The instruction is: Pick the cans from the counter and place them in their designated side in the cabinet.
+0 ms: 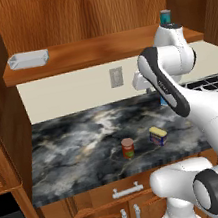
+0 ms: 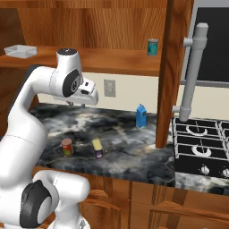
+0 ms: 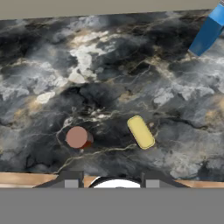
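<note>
Two cans stand on the dark marbled counter [image 1: 70, 138] near its front edge. The red can [image 1: 128, 148] [image 2: 67, 146] [image 3: 78, 137] is on the left. The squat blue can with a yellow top [image 1: 158, 136] [image 2: 97, 149] [image 3: 141, 132] lies a short way to its right. My gripper [image 3: 111, 178] hangs high above the counter and looks straight down on both cans. Its fingers stand apart with nothing between them, so it is open. The hand [image 2: 86, 95] is about level with the wall outlet. The cabinet's open shelf board [image 1: 100, 49] [image 2: 112, 57] runs above the counter.
A teal can [image 1: 166, 17] [image 2: 152, 46] stands at the shelf's right end and a clear tray [image 1: 28, 59] [image 2: 20, 51] at its left. A slim blue carton [image 2: 141, 116] [image 3: 208, 33] stands at the counter's back right, beside a wooden post [image 2: 172, 67] and the stove [image 2: 201, 143].
</note>
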